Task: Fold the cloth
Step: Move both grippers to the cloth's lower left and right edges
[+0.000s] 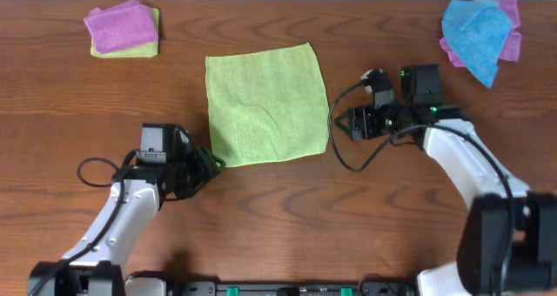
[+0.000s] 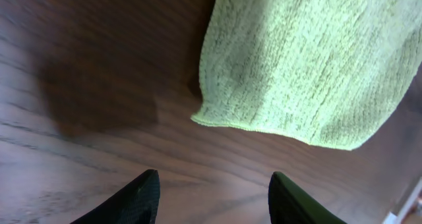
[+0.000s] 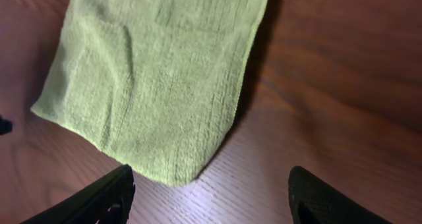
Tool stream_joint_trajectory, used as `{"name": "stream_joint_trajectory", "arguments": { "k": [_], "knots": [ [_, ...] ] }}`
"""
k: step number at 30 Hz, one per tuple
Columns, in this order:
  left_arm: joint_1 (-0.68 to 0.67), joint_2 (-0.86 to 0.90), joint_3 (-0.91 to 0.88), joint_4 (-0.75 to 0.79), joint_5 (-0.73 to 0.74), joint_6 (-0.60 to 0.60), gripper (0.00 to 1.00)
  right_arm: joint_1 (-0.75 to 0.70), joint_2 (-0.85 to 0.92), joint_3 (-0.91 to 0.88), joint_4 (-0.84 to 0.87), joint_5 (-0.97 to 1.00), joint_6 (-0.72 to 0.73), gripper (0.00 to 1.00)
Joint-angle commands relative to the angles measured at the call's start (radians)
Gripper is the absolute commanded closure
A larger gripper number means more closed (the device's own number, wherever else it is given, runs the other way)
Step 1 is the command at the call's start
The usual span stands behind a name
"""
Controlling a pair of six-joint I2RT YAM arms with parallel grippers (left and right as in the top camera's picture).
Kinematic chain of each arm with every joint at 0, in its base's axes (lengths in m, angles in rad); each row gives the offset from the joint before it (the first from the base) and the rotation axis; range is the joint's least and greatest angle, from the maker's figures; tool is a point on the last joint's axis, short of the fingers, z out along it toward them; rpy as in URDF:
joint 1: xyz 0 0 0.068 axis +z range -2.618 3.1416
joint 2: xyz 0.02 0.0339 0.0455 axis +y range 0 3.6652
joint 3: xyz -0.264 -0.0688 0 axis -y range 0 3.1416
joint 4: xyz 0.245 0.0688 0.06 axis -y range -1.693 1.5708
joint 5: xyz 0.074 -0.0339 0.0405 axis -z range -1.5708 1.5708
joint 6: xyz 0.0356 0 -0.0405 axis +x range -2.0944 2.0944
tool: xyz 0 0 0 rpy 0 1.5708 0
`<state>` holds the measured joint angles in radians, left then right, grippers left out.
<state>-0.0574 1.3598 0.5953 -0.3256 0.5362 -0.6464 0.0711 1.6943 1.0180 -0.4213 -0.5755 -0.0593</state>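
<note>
The lime yellow-green cloth [image 1: 265,104] lies flat and spread out on the wooden table, slightly rotated. My left gripper [image 1: 211,162] is open and empty, just off the cloth's near left corner; that corner shows in the left wrist view [image 2: 303,59] ahead of the open fingers [image 2: 212,197]. My right gripper [image 1: 341,122] is open and empty, just off the cloth's near right corner; that corner shows in the right wrist view [image 3: 165,85], close in front of the open fingers [image 3: 211,197].
A purple cloth on a pale yellow-green folded cloth [image 1: 123,28] sits at the far left. A bright blue cloth over a purple one [image 1: 480,30] sits at the far right. Bare wood table [image 1: 287,218] lies in front of the cloth.
</note>
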Motion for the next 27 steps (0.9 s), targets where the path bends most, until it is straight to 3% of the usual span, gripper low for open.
{"name": "stream_joint_trajectory", "arguments": {
  "k": [1, 13, 27],
  "knots": [
    [0.005, 0.006, -0.003, 0.007, 0.037, 0.003, 0.46, -0.014, 0.080, 0.013, 0.017, -0.146, 0.021, 0.25],
    [0.005, 0.007, -0.004, 0.025, -0.090, -0.058, 0.44, -0.014, 0.126, 0.013, -0.052, -0.186, -0.081, 0.22],
    [0.005, 0.093, -0.004, 0.122, -0.093, -0.074, 0.40, -0.014, 0.243, 0.013, 0.137, -0.216, 0.003, 0.21]
  ]
}}
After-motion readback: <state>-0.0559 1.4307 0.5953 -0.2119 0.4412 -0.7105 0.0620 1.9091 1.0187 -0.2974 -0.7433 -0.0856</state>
